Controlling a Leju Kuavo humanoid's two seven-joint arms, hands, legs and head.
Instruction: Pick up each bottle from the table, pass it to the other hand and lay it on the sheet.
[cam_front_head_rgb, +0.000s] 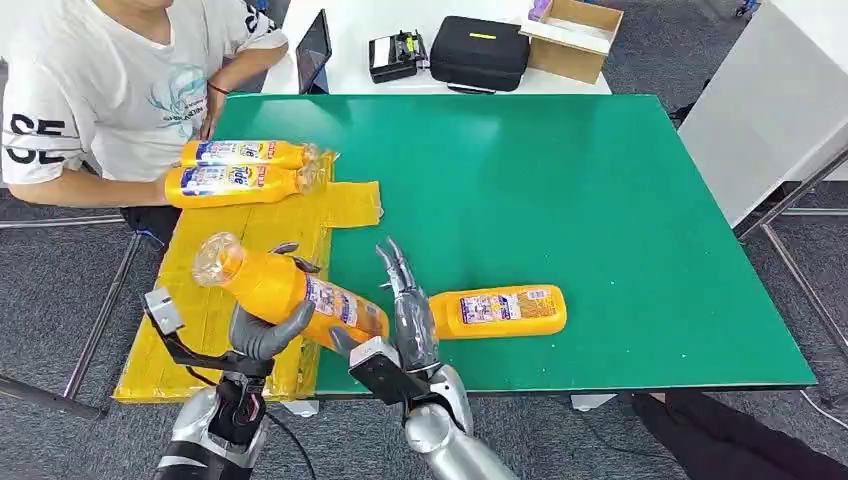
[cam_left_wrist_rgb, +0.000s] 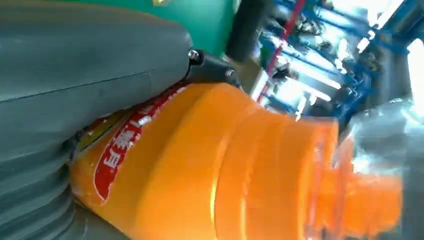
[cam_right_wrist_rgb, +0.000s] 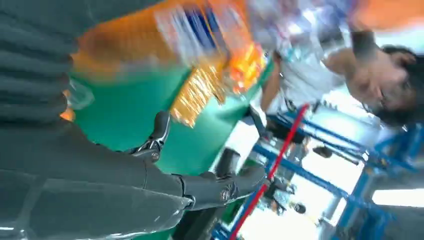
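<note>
- The left robot hand (cam_front_head_rgb: 262, 330) is gripping an orange bottle (cam_front_head_rgb: 290, 290) around its middle, holding it tilted in the air over the near edge of the yellow sheet (cam_front_head_rgb: 215, 310), with the clear cap end pointing up and away to the left.
- The right robot hand (cam_front_head_rgb: 408, 305) is standing empty with its fingers spread, just beside the base of the held bottle; the handover looks complete.
- Two more orange bottles (cam_front_head_rgb: 245, 170) are already lying side by side at the far end of the sheet, next to a seated person (cam_front_head_rgb: 110, 90).
- One last orange bottle (cam_front_head_rgb: 512, 310) is lying on the green worktop (cam_front_head_rgb: 600, 200), just right of the right robot hand.
- To do this step well, the left robot hand should be lowering the bottle flat onto a bare stretch of sheet, parallel to the others, and letting go only once the bottle is resting.
- In the left wrist view the bottle's label is partly covered by the thumb, and the cap end is blurring out.
- The right wrist view is smeared; details there are hard to make out.
</note>
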